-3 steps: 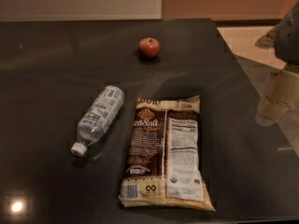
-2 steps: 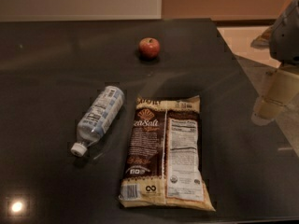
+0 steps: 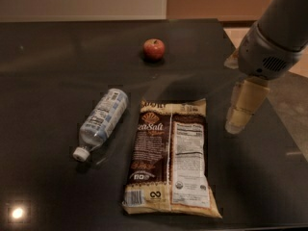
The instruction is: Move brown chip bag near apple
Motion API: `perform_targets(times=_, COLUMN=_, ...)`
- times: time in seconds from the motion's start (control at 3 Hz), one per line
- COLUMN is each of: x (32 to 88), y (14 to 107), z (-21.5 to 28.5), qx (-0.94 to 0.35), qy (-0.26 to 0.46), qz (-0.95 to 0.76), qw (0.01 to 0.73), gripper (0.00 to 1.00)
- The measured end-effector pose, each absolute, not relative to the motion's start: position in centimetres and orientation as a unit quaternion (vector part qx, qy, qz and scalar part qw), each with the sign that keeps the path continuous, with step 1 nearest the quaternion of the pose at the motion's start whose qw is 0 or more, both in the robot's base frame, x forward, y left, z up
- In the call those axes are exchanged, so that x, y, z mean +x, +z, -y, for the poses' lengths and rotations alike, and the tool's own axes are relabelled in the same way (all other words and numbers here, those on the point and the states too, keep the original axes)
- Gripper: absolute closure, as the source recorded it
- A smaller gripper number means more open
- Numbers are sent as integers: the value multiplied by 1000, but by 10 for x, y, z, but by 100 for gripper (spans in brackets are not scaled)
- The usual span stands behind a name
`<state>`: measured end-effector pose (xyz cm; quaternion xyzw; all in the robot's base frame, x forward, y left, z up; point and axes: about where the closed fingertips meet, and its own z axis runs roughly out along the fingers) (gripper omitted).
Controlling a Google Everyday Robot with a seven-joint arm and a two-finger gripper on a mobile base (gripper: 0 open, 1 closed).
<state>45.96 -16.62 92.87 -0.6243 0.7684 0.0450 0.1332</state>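
Observation:
The brown chip bag [image 3: 169, 155] lies flat on the dark table [image 3: 43, 52], label side up, in the lower middle of the camera view. The red apple [image 3: 153, 48] sits on the table at the back, above the bag and apart from it. My gripper [image 3: 239, 115] hangs from the grey arm [image 3: 274, 35] at the right, pointing down above the table just right of the bag's top corner, not touching the bag.
A clear plastic water bottle [image 3: 100, 120] with a white cap lies on its side left of the bag. The table's right edge [image 3: 269, 105] runs close behind the gripper, with lighter floor beyond.
The arm and gripper have moved left, in from the right edge toward the bag. The bag, apple and bottle have not moved.

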Motion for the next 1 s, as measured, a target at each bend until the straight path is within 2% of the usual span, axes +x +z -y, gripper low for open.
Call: perform_targets(times=1.0, x=485, y=880, z=105, qx=-637, qy=114, qz=-755, qw=103, gripper=0)
